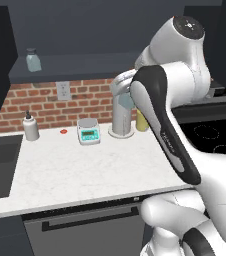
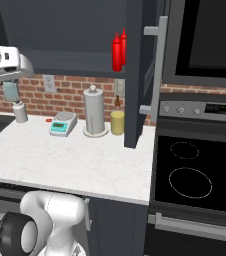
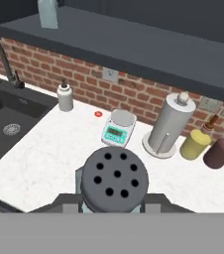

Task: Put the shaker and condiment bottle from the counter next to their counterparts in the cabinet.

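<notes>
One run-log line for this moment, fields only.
fingers: shut on shaker | carried above counter | matching jar on cabinet shelf | two red bottles shelved

white marble counter point(image 1: 75, 175) carries dispenser bottle point(image 1: 31, 127), scale point(image 1: 88, 131), paper towel holder point(image 1: 121, 112), yellow jar point(image 2: 117, 122).

Shaker point(image 3: 115, 182) in pincer point(image 3: 115, 208) over counter point(image 3: 54, 163); scale point(image 3: 118, 128) beyond (prob. left of towel roll point(image 3: 171, 126)).

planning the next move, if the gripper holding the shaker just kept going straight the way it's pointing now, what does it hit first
Likely the white counter, near the small scale. The gripper, shut on the shaker, looks down at that spot; depth is hard to judge.
</notes>
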